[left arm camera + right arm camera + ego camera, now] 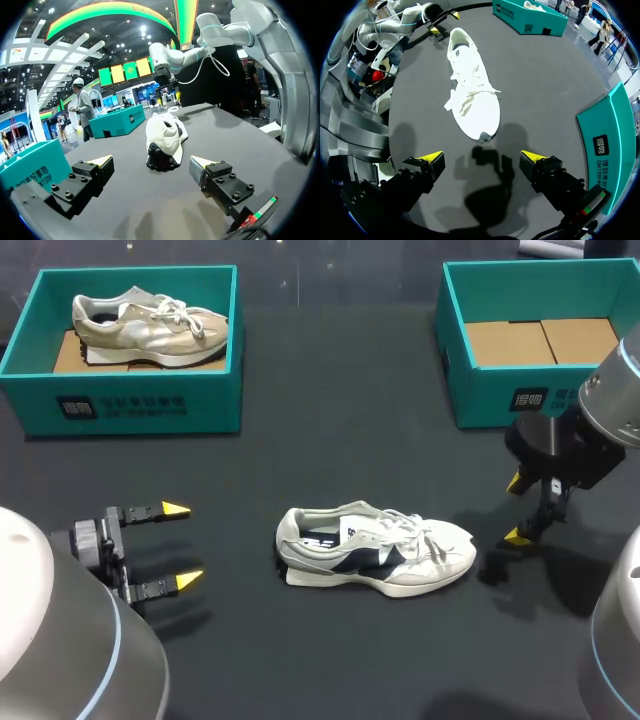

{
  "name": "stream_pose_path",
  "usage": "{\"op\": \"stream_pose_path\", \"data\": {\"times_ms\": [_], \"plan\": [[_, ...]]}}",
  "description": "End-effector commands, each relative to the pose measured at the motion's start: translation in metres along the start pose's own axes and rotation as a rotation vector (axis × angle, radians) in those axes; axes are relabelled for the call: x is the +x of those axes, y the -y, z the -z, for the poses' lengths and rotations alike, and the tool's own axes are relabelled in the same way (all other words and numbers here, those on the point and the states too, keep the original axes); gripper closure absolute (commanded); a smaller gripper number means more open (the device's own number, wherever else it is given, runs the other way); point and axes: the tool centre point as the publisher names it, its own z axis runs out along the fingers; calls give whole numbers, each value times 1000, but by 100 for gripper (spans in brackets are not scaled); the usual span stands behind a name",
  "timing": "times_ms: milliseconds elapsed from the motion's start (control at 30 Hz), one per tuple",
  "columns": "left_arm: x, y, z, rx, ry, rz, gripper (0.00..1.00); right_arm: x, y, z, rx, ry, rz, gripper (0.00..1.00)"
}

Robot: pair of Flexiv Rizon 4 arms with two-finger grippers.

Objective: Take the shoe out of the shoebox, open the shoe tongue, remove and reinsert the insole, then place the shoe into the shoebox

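Note:
A white shoe (378,550) with dark navy side panels lies on its sole on the black table, toe to the right, laces loose. My left gripper (182,545) stands open to the left of its heel, a gap away; in the left wrist view the shoe's heel (165,140) lies ahead of the open fingers. My right gripper (516,508) hangs open just right of the toe; the right wrist view shows the toe (477,120) ahead of the gripper (482,159). The empty teal shoebox (530,340) stands at the back right.
A second teal shoebox (125,405) at the back left holds a beige shoe (150,325). In the right wrist view the near box's wall (612,145) stands close beside the right gripper. Bare black tabletop lies between the boxes and in front of the white shoe.

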Motion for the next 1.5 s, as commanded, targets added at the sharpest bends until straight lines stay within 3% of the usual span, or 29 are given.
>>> {"op": "stream_pose_path", "data": {"times_ms": [33, 167, 633, 800, 1500], "plan": [[-15, -12, -3, 25, -123, 73, 0, 1, 0, 0, 2, 3, 0, 0], [-20, -24, -8, 34, -217, 125, 0, 1, 0, 0, 2, 3, 0, 0], [-24, -29, -10, 6, -203, 127, 0, 1, 0, 0, 2, 3, 0, 0], [-18, -34, -19, -20, -204, 119, 0, 1, 0, 0, 2, 3, 0, 0], [-12, -43, -57, -6, -278, 181, 0, 1, 0, 0, 2, 3, 0, 0]]}}
